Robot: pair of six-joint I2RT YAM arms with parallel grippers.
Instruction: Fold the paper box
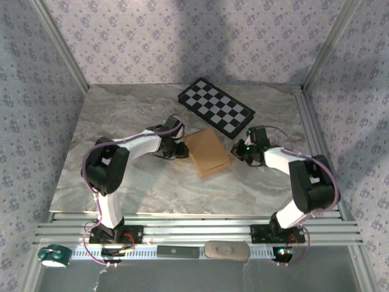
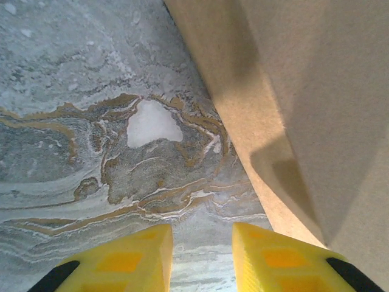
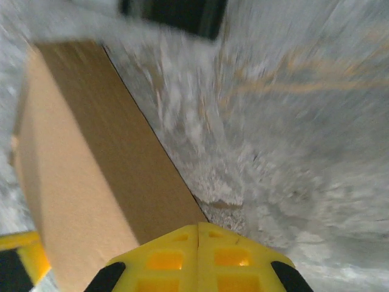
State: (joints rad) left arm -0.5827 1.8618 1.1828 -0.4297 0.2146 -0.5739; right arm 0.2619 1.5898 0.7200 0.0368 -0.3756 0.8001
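The paper box (image 1: 207, 152) lies in the middle of the marble table as a closed, shallow tan cardboard shape. My left gripper (image 1: 177, 149) sits just off its left edge. In the left wrist view its yellow fingers (image 2: 143, 255) stand apart over bare marble, so the left gripper (image 2: 202, 243) is open and empty, with the box wall (image 2: 292, 109) rising close on the right. My right gripper (image 1: 240, 149) is just off the box's right side. Its jaws press together, so the right gripper (image 3: 197, 234) is shut on nothing, with the box (image 3: 91, 164) to its left.
A black-and-white checkered board (image 1: 216, 106) lies just behind the box, at the back of the table. On the near rail sit a teal roll (image 1: 53, 255), a black bar (image 1: 177, 251) and a grey pad (image 1: 226, 250). Patterned walls close in the table on three sides.
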